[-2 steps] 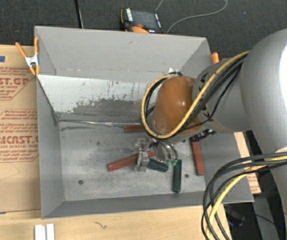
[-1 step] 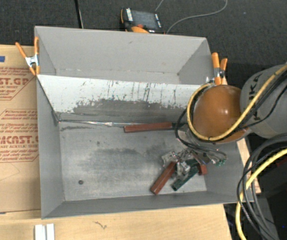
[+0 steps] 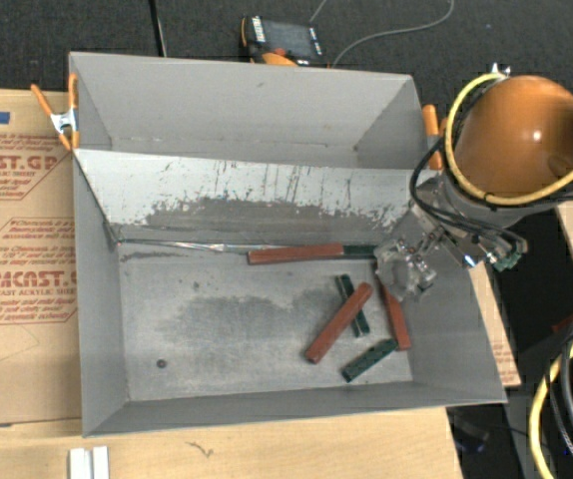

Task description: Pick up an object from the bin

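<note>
Several loose sticks lie flat in the bin [image 3: 217, 367], most of them bunched toward four o'clock, so they look dropped in, not set down. We think the claw [image 3: 404, 272] hangs low at three o'clock because the short red stick [image 3: 397, 322] has its top end right under it, with a longer red stick [image 3: 338, 323] and a green stick [image 3: 369, 359] near. We cannot tell how far open the claw is, or if it has hold of anything.
</note>
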Robot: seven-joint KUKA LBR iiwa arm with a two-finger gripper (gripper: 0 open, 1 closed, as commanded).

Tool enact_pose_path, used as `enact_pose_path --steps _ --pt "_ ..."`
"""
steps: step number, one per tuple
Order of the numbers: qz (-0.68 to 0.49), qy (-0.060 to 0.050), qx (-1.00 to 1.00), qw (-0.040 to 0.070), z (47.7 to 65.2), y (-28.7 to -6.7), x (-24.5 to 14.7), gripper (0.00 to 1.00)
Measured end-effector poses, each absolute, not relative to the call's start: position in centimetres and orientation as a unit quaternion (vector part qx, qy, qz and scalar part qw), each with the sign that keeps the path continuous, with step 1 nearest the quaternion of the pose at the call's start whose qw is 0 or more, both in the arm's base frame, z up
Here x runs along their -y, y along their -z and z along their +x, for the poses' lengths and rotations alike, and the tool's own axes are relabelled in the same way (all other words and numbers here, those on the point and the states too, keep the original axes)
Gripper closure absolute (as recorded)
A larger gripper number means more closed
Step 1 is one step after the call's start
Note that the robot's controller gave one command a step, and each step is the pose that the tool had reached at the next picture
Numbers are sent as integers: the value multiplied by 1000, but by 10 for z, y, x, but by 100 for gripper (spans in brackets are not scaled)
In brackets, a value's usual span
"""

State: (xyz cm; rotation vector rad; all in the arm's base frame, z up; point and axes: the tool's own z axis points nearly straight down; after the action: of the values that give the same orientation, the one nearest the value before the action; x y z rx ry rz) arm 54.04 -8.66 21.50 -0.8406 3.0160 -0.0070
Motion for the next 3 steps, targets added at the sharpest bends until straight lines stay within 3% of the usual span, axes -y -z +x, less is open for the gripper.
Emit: enact_pose_path --steps 1,2,3 --pt "-269 -1 -963 1 538 -210 85 0" --pt "-483 -2 -876 -1 509 -68 14 0" --pt "-481 0 -877 -2 510 -72 17 100"
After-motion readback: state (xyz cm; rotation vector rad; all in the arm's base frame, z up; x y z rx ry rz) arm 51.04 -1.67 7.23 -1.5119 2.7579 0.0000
